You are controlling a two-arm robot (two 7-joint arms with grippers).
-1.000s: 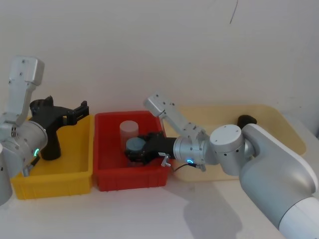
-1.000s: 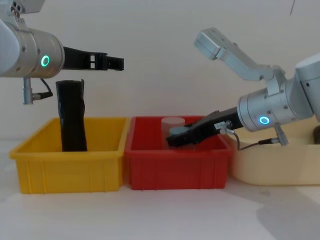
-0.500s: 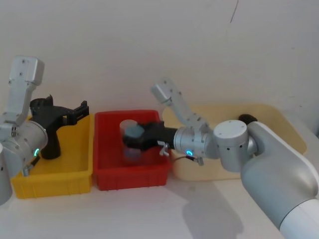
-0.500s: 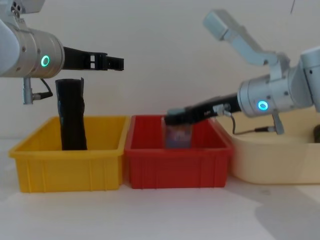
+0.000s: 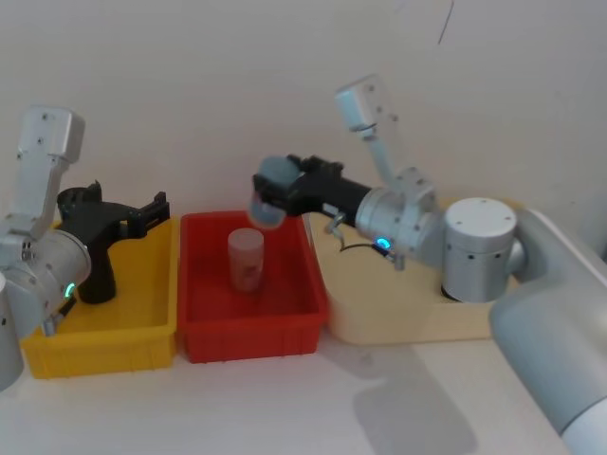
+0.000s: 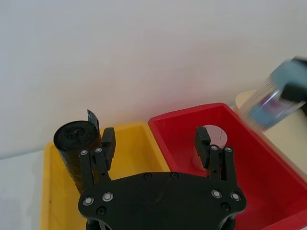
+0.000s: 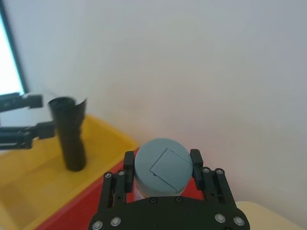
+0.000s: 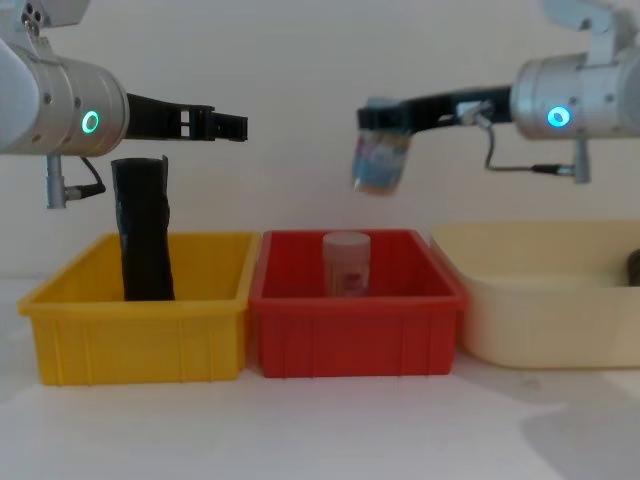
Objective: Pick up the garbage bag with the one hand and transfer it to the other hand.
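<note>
The garbage bag (image 8: 143,235), a tall black crinkled roll, stands upright in the yellow bin (image 8: 140,330); it also shows as the bag (image 6: 72,143) and the bag (image 7: 69,136). My left gripper (image 8: 235,125), on the green-lit arm, hovers open above and beside the bag, its fingers (image 6: 108,139) apart with nothing between them. My right gripper (image 8: 375,115), on the blue-lit arm, is shut on a small blue-capped jar (image 8: 380,160) and holds it in the air above the red bin (image 8: 355,335). The jar's cap (image 7: 163,167) sits between the right fingers.
A second pale jar (image 8: 346,262) stands upright in the red bin. A cream tub (image 8: 550,320) sits to the right of it, with a dark object (image 8: 634,266) at its far edge. The three containers stand in a row, side by side.
My right gripper has lifted the blue-capped jar out of the red bin and raised it well above the rim. The left arm and the garbage bag have not moved.
</note>
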